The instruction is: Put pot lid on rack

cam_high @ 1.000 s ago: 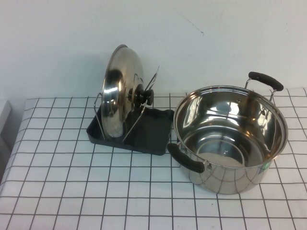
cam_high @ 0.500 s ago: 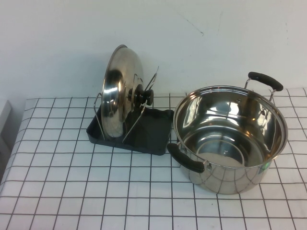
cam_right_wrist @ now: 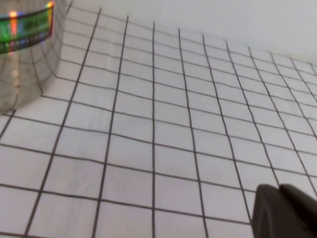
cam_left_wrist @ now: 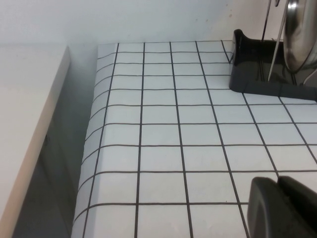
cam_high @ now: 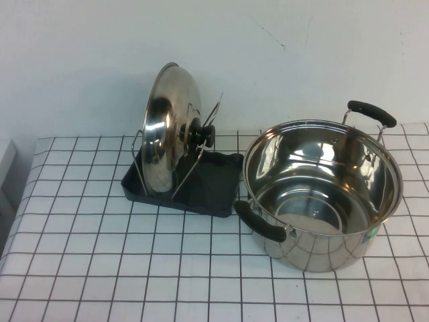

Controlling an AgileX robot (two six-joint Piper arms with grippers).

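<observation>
The shiny steel pot lid [cam_high: 164,127] with its black knob [cam_high: 201,136] stands on edge in the dark grey rack [cam_high: 201,191], leaning between the wire loops, at the back left of the table. Its edge also shows in the left wrist view [cam_left_wrist: 299,34], with the rack's corner [cam_left_wrist: 247,74] below it. My left gripper [cam_left_wrist: 278,184] is shut and empty, low over the checked cloth, well short of the rack. My right gripper [cam_right_wrist: 280,192] is shut and empty over bare cloth, away from the pot. Neither gripper shows in the high view.
A large steel pot [cam_high: 322,194] with two black handles stands open at the right, next to the rack; its side shows in the right wrist view [cam_right_wrist: 25,44]. The table's left edge [cam_left_wrist: 89,148] drops beside a white counter [cam_left_wrist: 29,114].
</observation>
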